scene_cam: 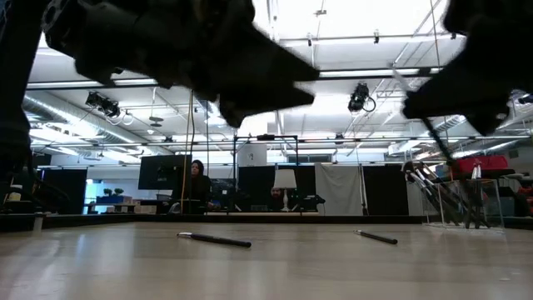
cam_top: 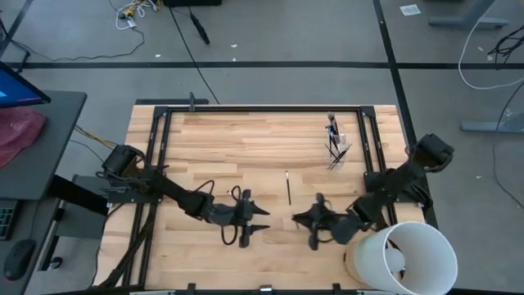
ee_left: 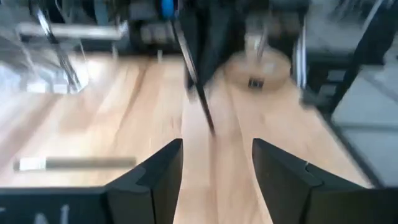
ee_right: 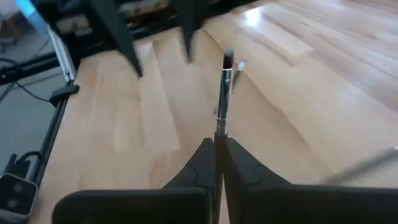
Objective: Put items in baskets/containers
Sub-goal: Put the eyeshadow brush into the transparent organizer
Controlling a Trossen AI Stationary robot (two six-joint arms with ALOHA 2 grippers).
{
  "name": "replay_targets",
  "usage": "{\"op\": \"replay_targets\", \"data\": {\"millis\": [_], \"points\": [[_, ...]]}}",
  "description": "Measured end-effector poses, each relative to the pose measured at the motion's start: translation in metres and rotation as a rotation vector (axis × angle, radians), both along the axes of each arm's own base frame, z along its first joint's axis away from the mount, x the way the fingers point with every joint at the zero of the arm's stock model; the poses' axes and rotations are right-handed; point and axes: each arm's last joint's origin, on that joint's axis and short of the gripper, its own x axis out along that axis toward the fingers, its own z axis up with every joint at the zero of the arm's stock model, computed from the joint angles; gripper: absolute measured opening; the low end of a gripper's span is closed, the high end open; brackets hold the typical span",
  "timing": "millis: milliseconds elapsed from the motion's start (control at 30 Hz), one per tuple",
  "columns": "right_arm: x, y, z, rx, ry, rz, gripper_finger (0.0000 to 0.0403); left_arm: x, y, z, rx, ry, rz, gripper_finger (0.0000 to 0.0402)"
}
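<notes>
A slender makeup brush (ee_right: 222, 93) stands across the tips of my right gripper (ee_right: 219, 144), which is shut on it at mid-table near the front. My left gripper (ee_left: 217, 152) faces it from the left, open, with nothing between its fingers; the same gripper (cam_top: 264, 220) shows from above. One brush (cam_top: 288, 187) lies flat on the wood just beyond both grippers. From table height, two brushes (scene_cam: 215, 240) (scene_cam: 376, 237) lie on the table. The clear cup (cam_top: 336, 146) stands far right, with several brushes leaning in it. My right gripper pinches the brush's handle near the metal ferrule between its two fingers. The fingers come from the table's right, slanting a little downward, and lie across the brush. The brush stands roughly upright across the fingertips, dark head (ee_right: 227, 59) up, lifted clear of the table.
A large white bucket (cam_top: 413, 258) stands at the near right corner beside my right arm. A black frame rail (cam_top: 262, 109) runs round the table's edges. People sit at desks in the room beyond the far edge.
</notes>
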Motion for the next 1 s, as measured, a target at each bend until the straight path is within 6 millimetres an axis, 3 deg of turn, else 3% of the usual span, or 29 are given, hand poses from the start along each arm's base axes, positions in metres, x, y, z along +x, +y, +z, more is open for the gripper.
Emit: {"op": "replay_targets", "data": {"millis": [167, 367, 667, 1000], "points": [[-0.035, -0.017, 0.000, 0.068, -0.033, -0.034, 0.0006, -0.014, -0.005, -0.016, 0.002, 0.060, 0.064, 0.0191], [-0.056, -0.052, 0.017, 0.039, -0.117, -0.089, 0.0007, -0.030, 0.001, -0.032, -0.005, 0.069, 0.223, 0.0177], [-0.060, -0.108, 0.053, -0.143, -0.239, -0.286, 0.0007, -0.033, 0.003, -0.030, -0.020, -0.001, 0.297, 0.0177], [-0.061, -0.164, 0.066, -0.361, -0.188, -0.534, 0.0010, -0.032, 0.003, -0.030, -0.023, -0.007, 0.298, 0.0177]]}}
